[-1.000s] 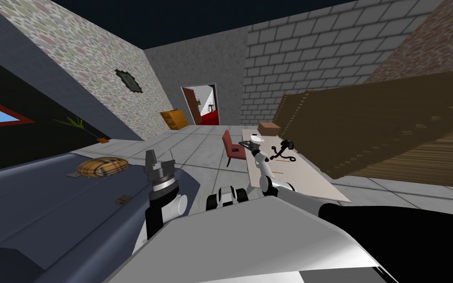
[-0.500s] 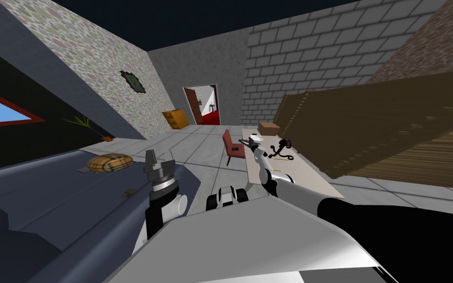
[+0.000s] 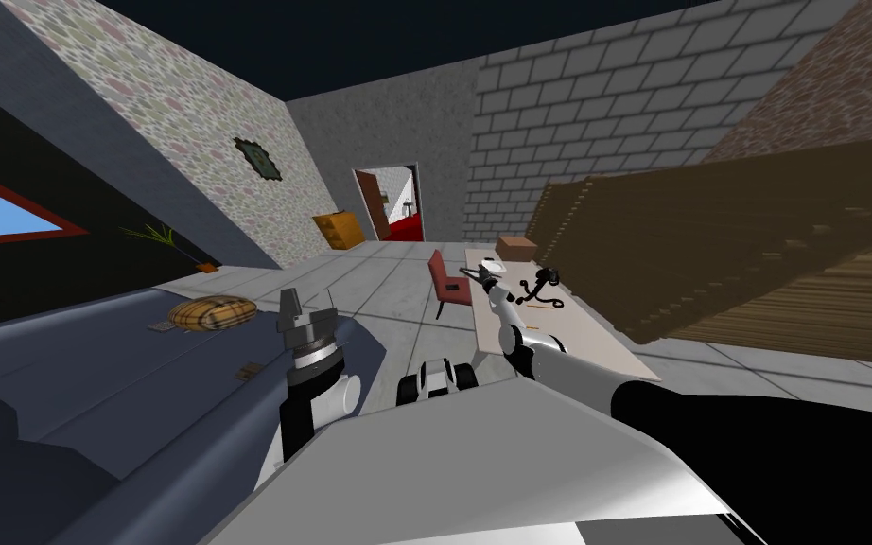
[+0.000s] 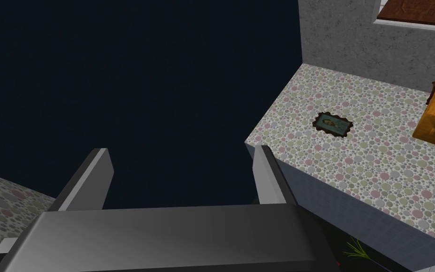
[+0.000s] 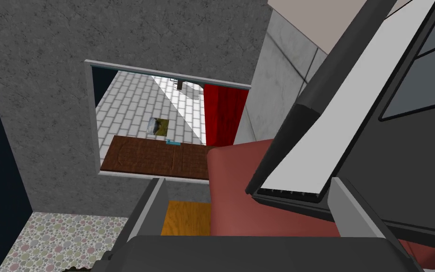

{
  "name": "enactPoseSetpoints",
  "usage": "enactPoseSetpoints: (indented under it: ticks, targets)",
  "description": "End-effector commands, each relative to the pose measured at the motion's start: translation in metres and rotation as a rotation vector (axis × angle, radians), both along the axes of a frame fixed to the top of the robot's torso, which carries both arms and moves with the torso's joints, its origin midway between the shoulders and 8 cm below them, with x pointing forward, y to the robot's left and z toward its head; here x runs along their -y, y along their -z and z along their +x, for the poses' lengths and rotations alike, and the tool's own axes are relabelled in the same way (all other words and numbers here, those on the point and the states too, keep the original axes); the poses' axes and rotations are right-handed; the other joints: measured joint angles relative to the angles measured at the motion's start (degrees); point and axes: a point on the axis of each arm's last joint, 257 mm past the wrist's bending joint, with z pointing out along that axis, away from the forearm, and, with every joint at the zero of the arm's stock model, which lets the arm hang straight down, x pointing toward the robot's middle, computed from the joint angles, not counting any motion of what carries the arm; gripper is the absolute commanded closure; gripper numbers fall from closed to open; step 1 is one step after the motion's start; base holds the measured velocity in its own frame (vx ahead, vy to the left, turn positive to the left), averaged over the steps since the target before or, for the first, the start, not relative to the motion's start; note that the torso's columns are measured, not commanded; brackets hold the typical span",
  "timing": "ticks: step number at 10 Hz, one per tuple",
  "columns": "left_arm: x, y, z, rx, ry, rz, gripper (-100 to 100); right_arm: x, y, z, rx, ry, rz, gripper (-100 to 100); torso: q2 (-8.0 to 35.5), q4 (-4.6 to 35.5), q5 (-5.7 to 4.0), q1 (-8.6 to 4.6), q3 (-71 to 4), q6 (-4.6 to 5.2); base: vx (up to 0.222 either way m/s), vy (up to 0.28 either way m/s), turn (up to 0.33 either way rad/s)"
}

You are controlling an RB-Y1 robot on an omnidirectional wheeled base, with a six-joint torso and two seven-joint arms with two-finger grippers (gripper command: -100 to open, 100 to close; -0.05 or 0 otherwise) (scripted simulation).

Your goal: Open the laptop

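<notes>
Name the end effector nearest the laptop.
The right end effector: the laptop sits just ahead of its open fingers. The left end effector is far from the table.

L arm stood upright close by the torso, wrist straight, left claw pointing up, its fingers spread wide. R arm reached fwd, nearly at full stretch, w/ right claw at the far end, fingers apart, not clamped.
</notes>
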Motion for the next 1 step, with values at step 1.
enactPoseSetpoints:
  ticks: [1]
  targets:
    - [0.0,0.0,0.0,0.0,0.0,0.0,0,0.0,0.0,0.0,0.0,0.0,0.0,0,0.01,0.0,0.0,-0.01,0.01,0.0,0.0,0.0,0.0]
